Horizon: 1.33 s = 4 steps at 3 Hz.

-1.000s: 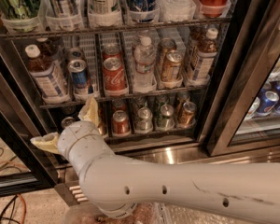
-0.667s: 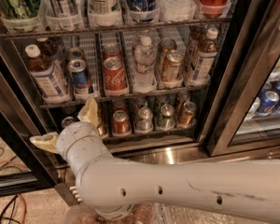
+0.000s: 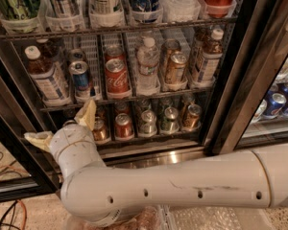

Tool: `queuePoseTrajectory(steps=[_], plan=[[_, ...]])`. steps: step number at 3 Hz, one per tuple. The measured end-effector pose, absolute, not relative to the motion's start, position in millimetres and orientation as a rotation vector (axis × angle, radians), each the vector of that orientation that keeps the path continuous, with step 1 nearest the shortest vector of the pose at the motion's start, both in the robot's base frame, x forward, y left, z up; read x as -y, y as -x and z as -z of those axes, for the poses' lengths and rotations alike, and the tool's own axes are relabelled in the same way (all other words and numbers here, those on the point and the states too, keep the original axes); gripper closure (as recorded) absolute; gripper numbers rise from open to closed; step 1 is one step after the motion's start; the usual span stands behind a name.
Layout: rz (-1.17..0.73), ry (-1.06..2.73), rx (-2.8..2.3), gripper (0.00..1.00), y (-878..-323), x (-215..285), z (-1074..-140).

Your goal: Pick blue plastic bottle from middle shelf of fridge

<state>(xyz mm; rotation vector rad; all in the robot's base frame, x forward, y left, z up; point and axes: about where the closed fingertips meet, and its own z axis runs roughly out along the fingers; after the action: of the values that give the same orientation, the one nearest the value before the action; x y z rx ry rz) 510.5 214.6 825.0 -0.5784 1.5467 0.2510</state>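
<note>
One blue plastic bottle (image 3: 44, 76) at left of middle shelf (image 3: 153, 95), jaws apart and empty, just below it

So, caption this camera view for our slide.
Open gripper hovers below the fridge's middle shelf, under the blue plastic bottle.

The blue plastic bottle (image 3: 47, 78) stands upright at the left end of the middle shelf (image 3: 149, 97) in the fridge (image 3: 233, 75), holding brown drink under a pale cap and a blue-and-white label. A twin bottle (image 3: 206, 59) stands upright at that shelf's right end. The hand (image 3: 58, 119), fingers spread apart, sits just below the shelf's left end.
</note>
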Motion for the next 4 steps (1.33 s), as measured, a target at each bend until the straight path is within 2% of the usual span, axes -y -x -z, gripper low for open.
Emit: queuePoseTrajectory(steps=[2,3,4], plan=[[-0.225,0.515,-1.482,0.0,-523,-233,-841],[-0.214,0.505,-1.47,0.19,-525,-238,-842],[-0.185,0.484,-1.468,0.5,-528,-233,-840]])
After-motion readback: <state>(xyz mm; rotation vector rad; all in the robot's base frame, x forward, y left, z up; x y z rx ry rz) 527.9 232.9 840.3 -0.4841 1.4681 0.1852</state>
